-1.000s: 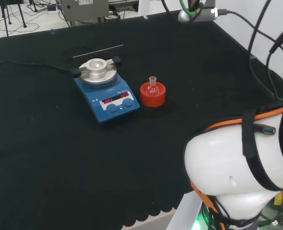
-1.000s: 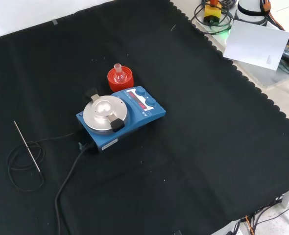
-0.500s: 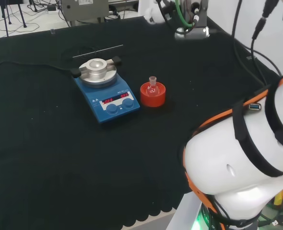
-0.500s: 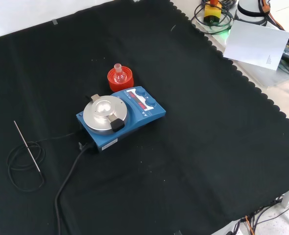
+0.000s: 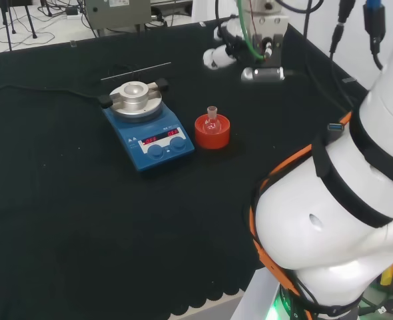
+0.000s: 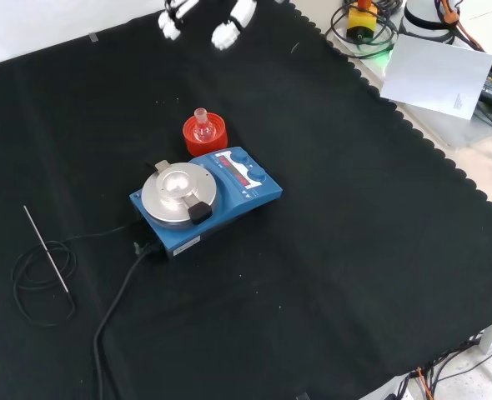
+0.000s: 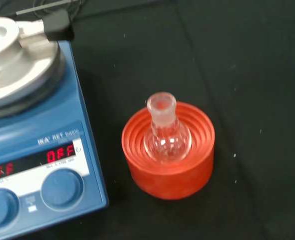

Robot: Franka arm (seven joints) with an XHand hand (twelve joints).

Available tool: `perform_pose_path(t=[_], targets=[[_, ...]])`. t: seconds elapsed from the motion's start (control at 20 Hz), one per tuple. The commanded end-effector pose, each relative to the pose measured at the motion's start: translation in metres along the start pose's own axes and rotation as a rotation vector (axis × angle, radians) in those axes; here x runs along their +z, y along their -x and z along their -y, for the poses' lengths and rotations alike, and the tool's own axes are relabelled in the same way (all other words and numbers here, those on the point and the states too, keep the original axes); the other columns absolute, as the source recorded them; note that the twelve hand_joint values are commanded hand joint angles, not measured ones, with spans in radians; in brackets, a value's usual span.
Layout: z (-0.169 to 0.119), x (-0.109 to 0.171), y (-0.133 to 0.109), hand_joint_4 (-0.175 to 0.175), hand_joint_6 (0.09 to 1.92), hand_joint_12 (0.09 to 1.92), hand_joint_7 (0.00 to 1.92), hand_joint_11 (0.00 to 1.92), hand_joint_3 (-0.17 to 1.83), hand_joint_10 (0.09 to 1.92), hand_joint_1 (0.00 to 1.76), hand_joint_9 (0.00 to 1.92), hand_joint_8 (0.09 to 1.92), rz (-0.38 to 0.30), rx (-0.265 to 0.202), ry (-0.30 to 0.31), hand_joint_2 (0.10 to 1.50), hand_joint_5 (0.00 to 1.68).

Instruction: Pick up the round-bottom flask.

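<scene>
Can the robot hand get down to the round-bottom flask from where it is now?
Probably yes. The round-bottom flask sits upright in its red ribbed stand, neck up and uncovered. The robot hand hangs apart from it, and only the blue hotplate stands close beside it.

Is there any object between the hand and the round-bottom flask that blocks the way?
Nothing visible does. The hand hovers beyond the round-bottom flask, which sits upright in its red stand. The hotplate stands on the flask's other side.

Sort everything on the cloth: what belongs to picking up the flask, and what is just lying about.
Belongs to the job:
small clear glass round-bottom flask
red ribbed ring stand under it
black and white hand

Just lying about:
blue hotplate stirrer with silver top
thin metal probe rod with black cable
</scene>
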State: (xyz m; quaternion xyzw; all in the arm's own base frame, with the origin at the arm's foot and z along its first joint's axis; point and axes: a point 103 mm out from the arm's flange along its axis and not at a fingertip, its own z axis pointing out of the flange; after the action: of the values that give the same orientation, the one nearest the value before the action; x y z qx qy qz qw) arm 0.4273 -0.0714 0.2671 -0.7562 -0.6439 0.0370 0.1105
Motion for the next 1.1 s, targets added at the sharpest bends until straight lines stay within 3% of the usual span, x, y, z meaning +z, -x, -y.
perform_pose_path(t=[0.05,0.55,1.1], targets=[[-0.022,0.047,0.012,-0.015,0.09,1.16,0.12,0.00,0.43,0.61,0.54,0.29,0.44,-0.043,-0.010,-0.014,0.95,0.34],[-0.032,0.092,0.019,-0.023,0.09,1.22,0.16,0.00,0.52,0.62,0.61,0.34,0.48,-0.096,-0.009,-0.048,0.86,0.39],[-0.042,0.128,0.029,-0.030,0.09,1.24,0.19,0.00,0.55,0.63,0.64,0.37,0.50,-0.217,0.030,-0.078,0.81,0.43]])
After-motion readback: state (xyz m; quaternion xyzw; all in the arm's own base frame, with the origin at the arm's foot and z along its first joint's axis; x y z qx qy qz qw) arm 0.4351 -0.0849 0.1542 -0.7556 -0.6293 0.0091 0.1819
